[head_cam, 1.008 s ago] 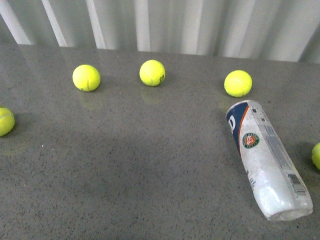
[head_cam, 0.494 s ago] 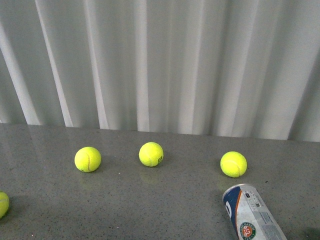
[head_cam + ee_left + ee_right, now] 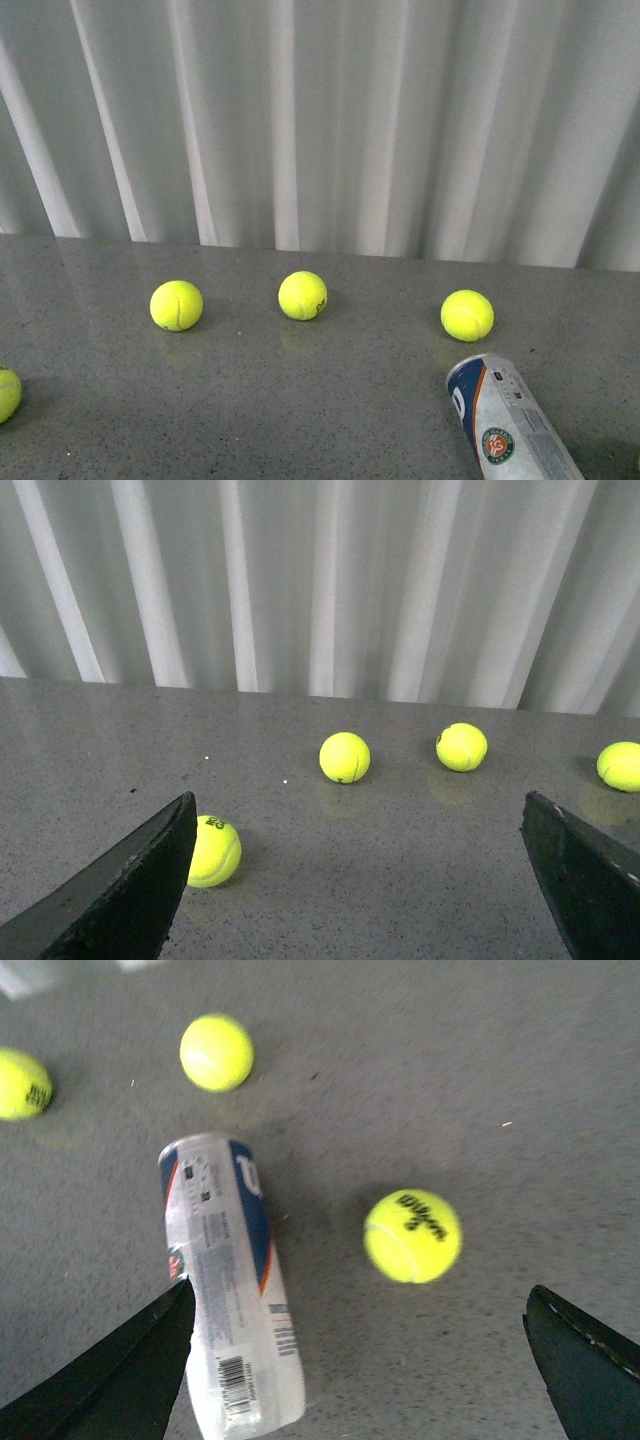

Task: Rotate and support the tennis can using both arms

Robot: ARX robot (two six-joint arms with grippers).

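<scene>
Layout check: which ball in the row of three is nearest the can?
The rightmost ball, just beyond the tennis can's far end; middle ball and left ball lie farther.

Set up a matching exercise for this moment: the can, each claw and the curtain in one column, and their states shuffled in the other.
Things:
1. can
2. left claw
3. right claw
4. curtain

States:
A. open, facing the curtain
B. white, pleated, behind the table
C. lying on its side on the table
D. open, looking down at the can

Pairs: 1-C, 2-A, 3-D, 4-B
</scene>
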